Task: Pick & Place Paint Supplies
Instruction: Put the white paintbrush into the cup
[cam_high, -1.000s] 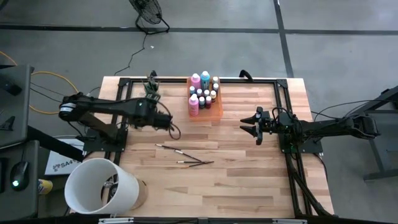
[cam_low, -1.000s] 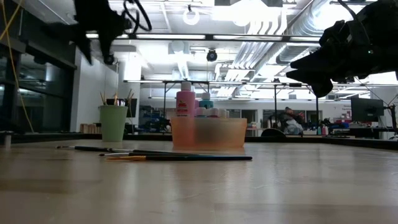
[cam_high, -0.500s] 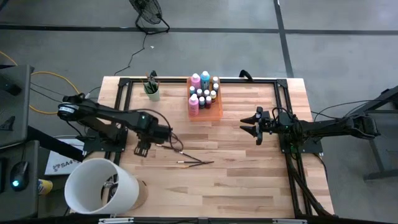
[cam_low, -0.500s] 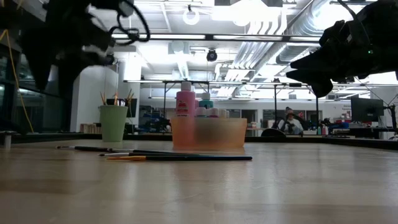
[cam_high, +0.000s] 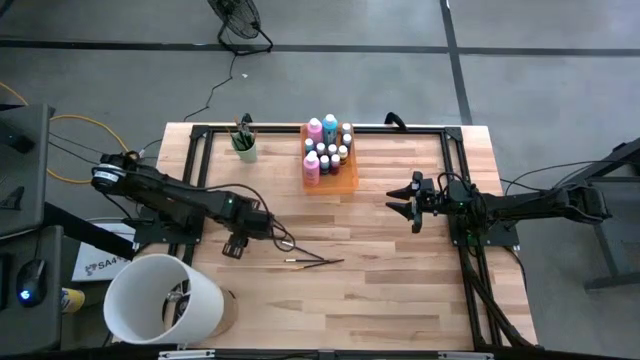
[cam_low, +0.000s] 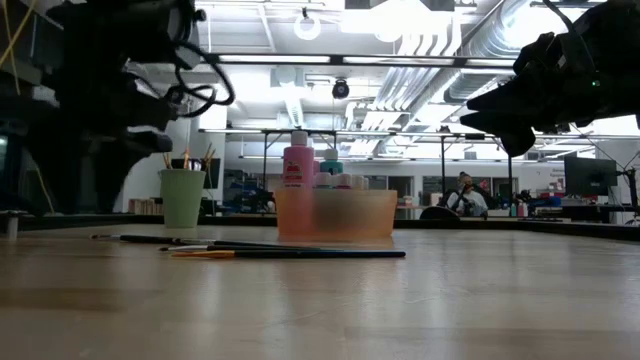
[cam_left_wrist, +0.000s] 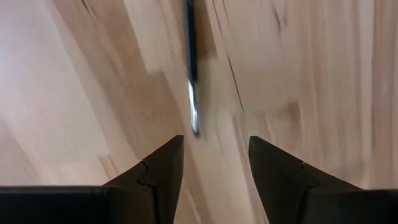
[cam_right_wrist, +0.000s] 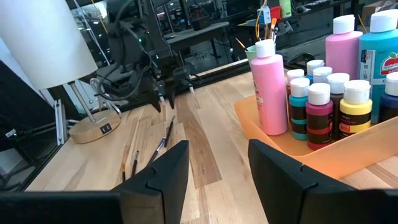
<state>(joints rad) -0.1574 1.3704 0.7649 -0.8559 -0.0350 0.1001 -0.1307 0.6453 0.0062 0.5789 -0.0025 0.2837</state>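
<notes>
Thin dark-handled brushes (cam_high: 312, 262) lie flat on the wooden table. One brush (cam_left_wrist: 191, 81) lies on the wood straight below my left gripper (cam_left_wrist: 214, 138), which points down, open, and hangs a little above it (cam_high: 237, 246). Pink, teal and small dark pale-capped bottles (cam_high: 326, 148) stand in the orange tray (cam_high: 349, 180). More brushes stand in the green cup (cam_high: 244, 150). My right gripper (cam_high: 408, 200) hovers level and open at the table's right, facing the tray (cam_right_wrist: 323, 155).
A black frame (cam_high: 196, 190) runs round the work area. A white lamp shade (cam_high: 160, 300) stands at the near left corner. Bare wood lies between the brushes and my right gripper.
My left gripper has come down toward the table's near edge, away from the cup, and has tipped from a slant to point straight down over the loose brush. Its fingers have stayed open. The brushes have not moved.
</notes>
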